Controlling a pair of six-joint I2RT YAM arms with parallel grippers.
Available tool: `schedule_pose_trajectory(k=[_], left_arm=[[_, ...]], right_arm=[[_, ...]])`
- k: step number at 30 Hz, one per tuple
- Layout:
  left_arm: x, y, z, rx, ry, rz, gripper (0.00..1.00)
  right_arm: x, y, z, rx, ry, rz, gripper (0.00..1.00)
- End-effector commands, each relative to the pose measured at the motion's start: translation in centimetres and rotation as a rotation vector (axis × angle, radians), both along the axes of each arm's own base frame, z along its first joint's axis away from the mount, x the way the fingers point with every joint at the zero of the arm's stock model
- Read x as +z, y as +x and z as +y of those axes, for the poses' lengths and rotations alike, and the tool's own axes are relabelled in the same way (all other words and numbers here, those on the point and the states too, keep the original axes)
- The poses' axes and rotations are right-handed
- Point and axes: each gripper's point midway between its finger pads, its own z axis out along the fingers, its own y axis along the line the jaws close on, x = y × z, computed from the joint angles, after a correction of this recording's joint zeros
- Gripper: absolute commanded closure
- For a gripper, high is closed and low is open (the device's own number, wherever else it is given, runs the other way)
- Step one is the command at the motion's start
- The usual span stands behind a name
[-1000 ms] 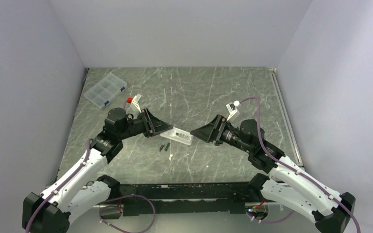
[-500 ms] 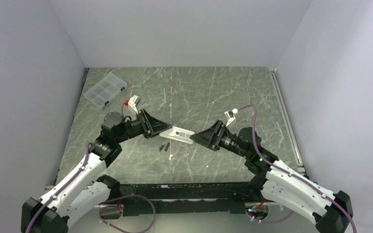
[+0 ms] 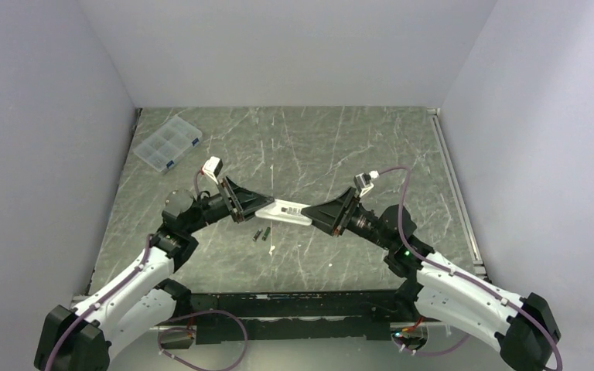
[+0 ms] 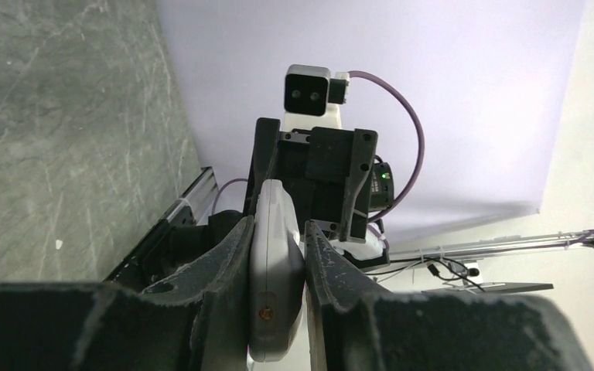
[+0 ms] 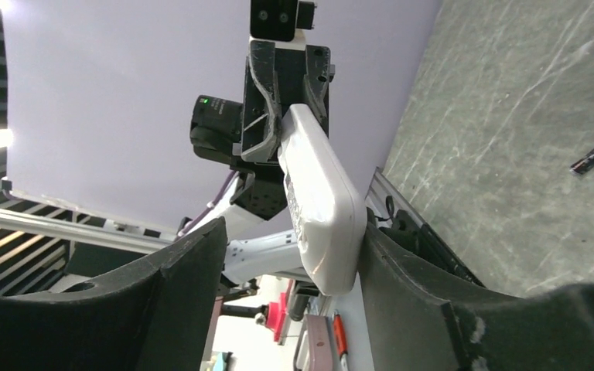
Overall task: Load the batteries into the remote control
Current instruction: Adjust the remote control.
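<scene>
Claws meet above the middle of the table: the left claw pinches one end of the remote control, holding the white handset lifted and roughly level. At the handset's other end, the right claw is spread around it, one finger against its side and a clear gap to the other. The batteries lie side by side on the tabletop, just nearer than the remote. A clear compartment box sits well apart by the far left edge. Bare tabletop stretches from the claws toward the far wall and the right edge.
</scene>
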Motion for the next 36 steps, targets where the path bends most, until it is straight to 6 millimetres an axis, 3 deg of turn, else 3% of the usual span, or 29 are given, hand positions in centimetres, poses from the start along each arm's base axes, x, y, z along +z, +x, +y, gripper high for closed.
schedule_pose_trajectory(k=[1, 4, 8, 13, 16, 19, 25, 36], left_arm=[[2.7, -0.5, 0.1, -0.01, -0.073, -0.085, 1.0], [2.8, -0.4, 0.1, -0.007, -0.074, -0.084, 1.0], [2.9, -0.4, 0.0, -0.015, -0.077, -0.087, 1.0], [2.7, -0.5, -0.1, -0.027, -0.068, -0.085, 1.0], [2.4, -0.6, -0.2, -0.037, -0.053, -0.075, 0.96], [2.6, -0.9, -0.2, -0.046, -0.057, -0.085, 0.74], [3.0, -1.8, -0.5, -0.102, -0.053, -0.101, 0.53], [4.2, -3.8, -0.6, -0.207, -0.027, -0.176, 0.46]], right_arm=[[3.4, -0.8, 0.2, 0.039, 0.121, -0.067, 0.38], [3.6, -0.7, 0.4, 0.043, 0.129, -0.067, 0.47], [4.1, -0.7, 0.8, 0.057, 0.138, -0.074, 0.66], [4.5, -0.5, 1.0, 0.06, 0.139, -0.081, 1.0], [4.7, -0.5, 0.8, 0.045, 0.138, -0.087, 1.0], [4.8, -0.3, 0.5, 0.023, 0.128, -0.095, 1.0], [5.3, -0.6, 0.4, 0.03, 0.098, -0.122, 1.0], [5.0, -1.3, 0.4, 0.06, 0.056, -0.141, 1.0]])
